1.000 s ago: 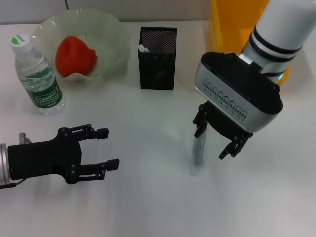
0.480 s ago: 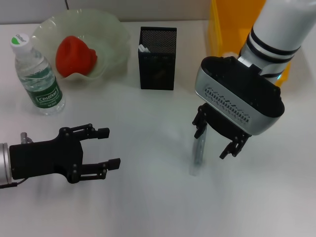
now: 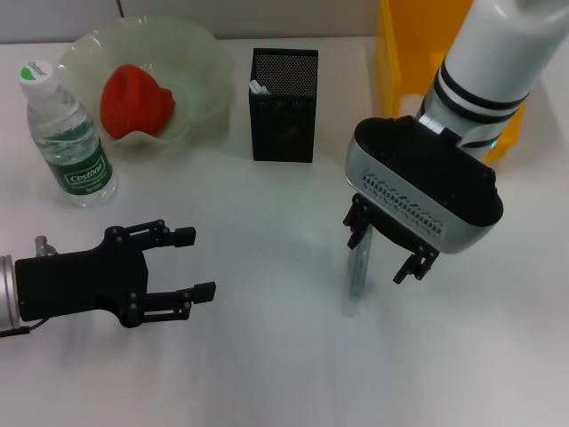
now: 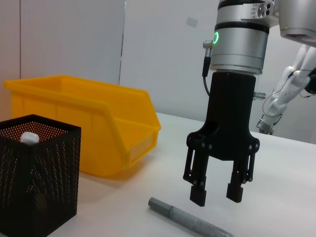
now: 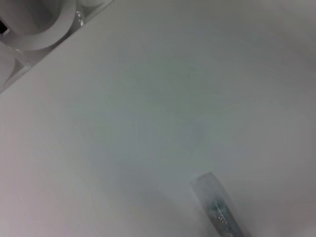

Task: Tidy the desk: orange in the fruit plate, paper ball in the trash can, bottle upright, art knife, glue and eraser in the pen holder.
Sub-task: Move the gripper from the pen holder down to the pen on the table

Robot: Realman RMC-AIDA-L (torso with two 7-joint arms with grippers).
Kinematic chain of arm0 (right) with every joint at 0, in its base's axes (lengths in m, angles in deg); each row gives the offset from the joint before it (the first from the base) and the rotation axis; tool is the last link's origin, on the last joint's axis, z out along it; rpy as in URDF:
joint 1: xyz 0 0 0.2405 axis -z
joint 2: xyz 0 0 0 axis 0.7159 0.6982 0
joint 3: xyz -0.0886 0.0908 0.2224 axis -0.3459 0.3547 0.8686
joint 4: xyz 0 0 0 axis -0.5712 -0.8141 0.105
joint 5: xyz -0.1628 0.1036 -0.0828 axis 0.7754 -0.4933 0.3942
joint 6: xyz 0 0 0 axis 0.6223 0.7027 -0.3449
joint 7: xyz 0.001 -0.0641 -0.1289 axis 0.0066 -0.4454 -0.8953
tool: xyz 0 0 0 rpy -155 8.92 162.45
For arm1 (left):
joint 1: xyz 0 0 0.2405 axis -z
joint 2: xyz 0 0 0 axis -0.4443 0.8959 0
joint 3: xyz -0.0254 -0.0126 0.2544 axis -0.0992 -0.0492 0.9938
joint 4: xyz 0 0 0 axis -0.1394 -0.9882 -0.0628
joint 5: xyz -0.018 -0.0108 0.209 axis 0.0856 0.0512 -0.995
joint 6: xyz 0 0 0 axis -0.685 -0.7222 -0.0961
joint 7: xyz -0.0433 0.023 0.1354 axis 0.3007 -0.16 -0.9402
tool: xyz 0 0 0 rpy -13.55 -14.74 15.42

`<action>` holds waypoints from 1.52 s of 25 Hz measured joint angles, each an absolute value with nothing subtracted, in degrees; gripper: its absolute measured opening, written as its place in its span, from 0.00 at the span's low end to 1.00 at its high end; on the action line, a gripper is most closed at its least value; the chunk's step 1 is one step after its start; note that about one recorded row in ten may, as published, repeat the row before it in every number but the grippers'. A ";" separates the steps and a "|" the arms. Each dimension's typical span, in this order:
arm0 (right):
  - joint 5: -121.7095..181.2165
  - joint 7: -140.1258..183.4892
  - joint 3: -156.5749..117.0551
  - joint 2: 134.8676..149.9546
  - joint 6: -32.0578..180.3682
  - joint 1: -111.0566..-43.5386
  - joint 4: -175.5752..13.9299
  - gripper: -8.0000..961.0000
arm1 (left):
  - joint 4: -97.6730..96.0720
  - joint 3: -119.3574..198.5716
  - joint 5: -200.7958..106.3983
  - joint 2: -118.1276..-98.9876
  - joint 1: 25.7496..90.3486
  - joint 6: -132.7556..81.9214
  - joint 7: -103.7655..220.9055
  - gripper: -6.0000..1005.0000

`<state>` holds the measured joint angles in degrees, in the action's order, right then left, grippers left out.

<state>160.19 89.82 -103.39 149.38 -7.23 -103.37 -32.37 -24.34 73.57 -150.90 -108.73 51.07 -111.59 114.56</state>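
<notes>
— Knife first: where does it lie?
— Art knife (image 3: pixel 357 277), a slim grey stick with a lighter, pale end, flat on the white desk (image 3: pixel 267 374), right of centre. The left wrist view shows its length (image 4: pixel 190 220) resting on the desk surface just under the black fingers.

— And the arm over it?
— Right gripper (image 3: pixel 386 248) hangs directly above the knife, jaws parted, one finger to each side of the shaft, neither seen touching it. The right wrist view catches only the knife's tip (image 5: pixel 217 207) against bare desk.

— Room around it?
— Open desk on every side of the knife. Black mesh pen holder (image 3: pixel 284 105) stands behind it, well apart, with a white item inside. Yellow bin (image 3: pixel 400 53) sits at the back right, behind the right arm.

— The other arm?
— Left gripper (image 3: pixel 188 264) rests low at the front left, fingers spread wide and holding nothing, pointing toward the knife across clear desk.

— Anything else?
— Water bottle (image 3: pixel 67 138) stands upright at the far left, beside the pale fruit plate (image 3: pixel 200 62), which holds a red-orange fruit (image 3: pixel 133 100).
</notes>
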 joint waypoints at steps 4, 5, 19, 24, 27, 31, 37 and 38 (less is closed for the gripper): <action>159.85 89.35 -104.22 149.52 -6.00 -103.21 -32.57 0.71 | -24.35 73.58 -150.92 -108.88 51.11 -111.47 114.50 0.80; 159.85 89.35 -104.22 149.52 -6.00 -103.21 -32.57 0.71 | -24.35 73.58 -150.92 -108.88 51.11 -111.47 114.50 0.80; 157.95 88.74 -107.30 149.59 -3.10 -103.62 -34.85 0.62 | -24.43 73.55 -150.83 -108.80 50.93 -111.62 114.61 0.80; 157.95 88.74 -107.41 149.58 -2.91 -103.68 -35.28 0.61 | -24.43 73.52 -150.80 -108.78 50.91 -111.63 114.63 0.80; 157.95 88.74 -107.42 149.58 -2.89 -103.69 -35.28 0.61 | -24.43 73.50 -150.80 -108.73 51.01 -111.65 114.65 0.80; 157.95 88.74 -107.84 149.59 -2.63 -103.71 -35.28 0.59 | -24.46 73.51 -150.79 -108.73 51.02 -111.60 114.67 0.80; 157.95 88.74 -108.47 149.58 -2.01 -103.58 -35.26 0.56 | -24.87 73.51 -150.55 -108.81 50.90 -111.66 114.68 0.80; 157.95 88.74 -108.65 149.58 -1.86 -103.56 -35.26 0.56 | -24.99 73.51 -150.54 -108.82 50.90 -111.66 114.68 0.80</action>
